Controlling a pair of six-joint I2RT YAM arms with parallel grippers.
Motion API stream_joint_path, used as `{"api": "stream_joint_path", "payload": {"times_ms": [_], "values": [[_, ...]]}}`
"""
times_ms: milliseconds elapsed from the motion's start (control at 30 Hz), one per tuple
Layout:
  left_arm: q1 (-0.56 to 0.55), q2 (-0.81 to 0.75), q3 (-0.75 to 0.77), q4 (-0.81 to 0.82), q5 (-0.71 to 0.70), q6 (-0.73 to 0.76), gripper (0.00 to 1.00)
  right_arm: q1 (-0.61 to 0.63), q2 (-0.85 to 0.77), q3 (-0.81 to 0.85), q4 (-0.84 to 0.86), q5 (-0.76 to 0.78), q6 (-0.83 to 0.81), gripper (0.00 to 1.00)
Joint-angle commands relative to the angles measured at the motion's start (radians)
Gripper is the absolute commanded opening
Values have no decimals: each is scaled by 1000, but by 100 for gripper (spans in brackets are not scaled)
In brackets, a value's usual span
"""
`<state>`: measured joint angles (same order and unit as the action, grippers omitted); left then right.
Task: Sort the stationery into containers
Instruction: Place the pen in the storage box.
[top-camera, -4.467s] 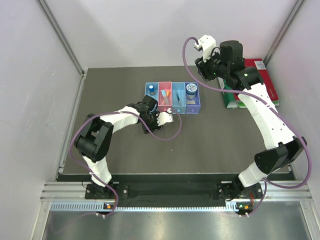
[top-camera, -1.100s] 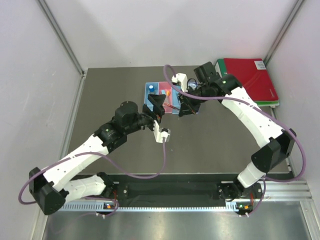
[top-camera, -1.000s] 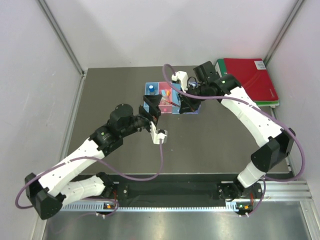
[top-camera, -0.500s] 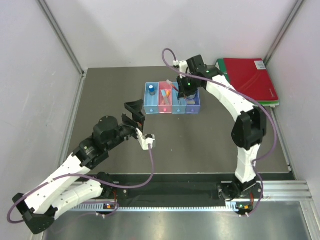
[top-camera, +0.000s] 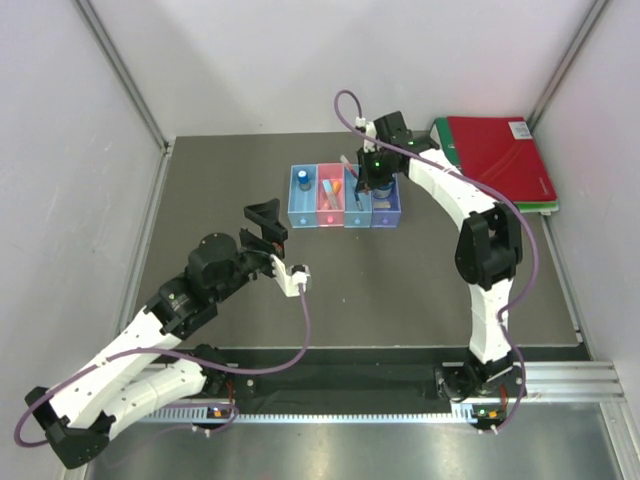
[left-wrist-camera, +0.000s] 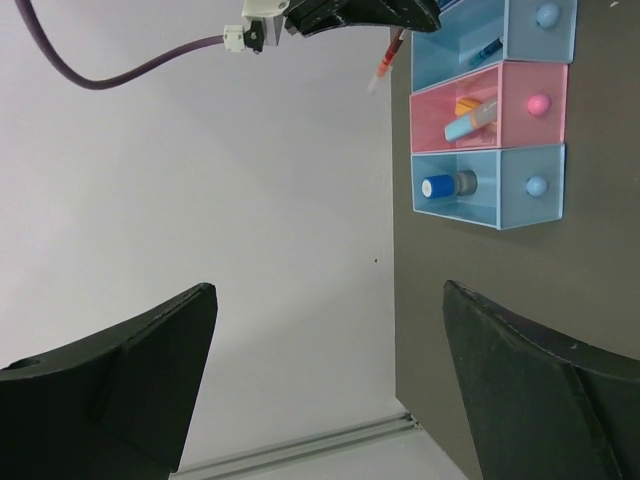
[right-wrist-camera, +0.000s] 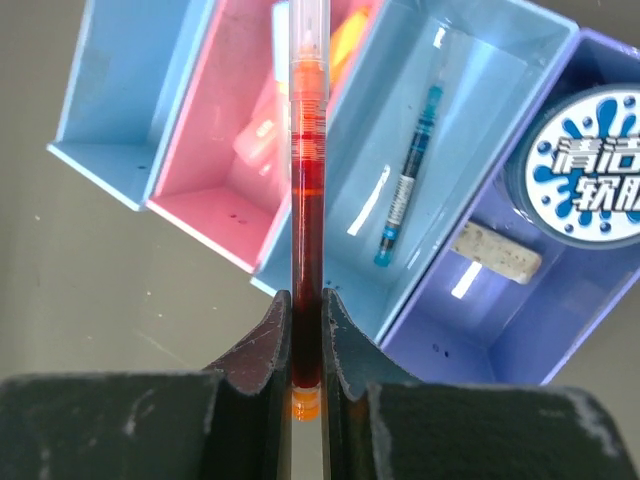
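Pen (right-wrist-camera: 306, 200), red, clamped in right claw (right-wrist-camera: 307, 335) (over the bins (right-wrist-camera: 480, 130)); left claw (left-wrist-camera: 325, 320) gapes apart.

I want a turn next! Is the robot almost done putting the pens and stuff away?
Nearly. Done: a blue-capped bottle, a teal pen and a round blue jar lie in the row of small plastic bins. In hand: the right fingers pinch a thin red pen above the bins. To do: drop that pen in. The left fingers are open and empty.
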<state>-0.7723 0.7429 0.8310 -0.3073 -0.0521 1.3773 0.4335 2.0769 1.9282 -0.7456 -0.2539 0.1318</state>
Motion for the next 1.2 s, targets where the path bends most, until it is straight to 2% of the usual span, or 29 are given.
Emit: {"api": "stream_joint_path", "payload": {"times_ms": [0,433,467,500,600,700,867,1067,1133,1167], "values": [[-2,13,2,56,-18,-20,99,-30,5,-40,35,2,28,0],[-2,33,-4,80,-34,-27,99,-39,75,-32,46,-15,20,0],[-2,33,-4,82,-34,-29,99,-39,77,-29,45,-16,17,3],[-2,33,-6,80,-35,-29,99,-41,78,-26,48,-16,12,14],[-2,30,-7,80,-41,-29,99,-39,84,-15,49,-30,2,33],[-2,27,-9,79,-42,-32,99,-36,84,0,52,-42,-4,41],[-2,29,-7,79,-61,-50,99,-29,66,21,51,-41,-17,43],[-2,41,37,60,-127,-193,99,-24,-49,25,40,-27,-52,44],[-2,47,60,21,-163,-282,99,-22,-119,11,28,-30,-83,48],[-2,56,75,14,-175,-312,99,-18,-144,5,16,-19,-112,54]]}}
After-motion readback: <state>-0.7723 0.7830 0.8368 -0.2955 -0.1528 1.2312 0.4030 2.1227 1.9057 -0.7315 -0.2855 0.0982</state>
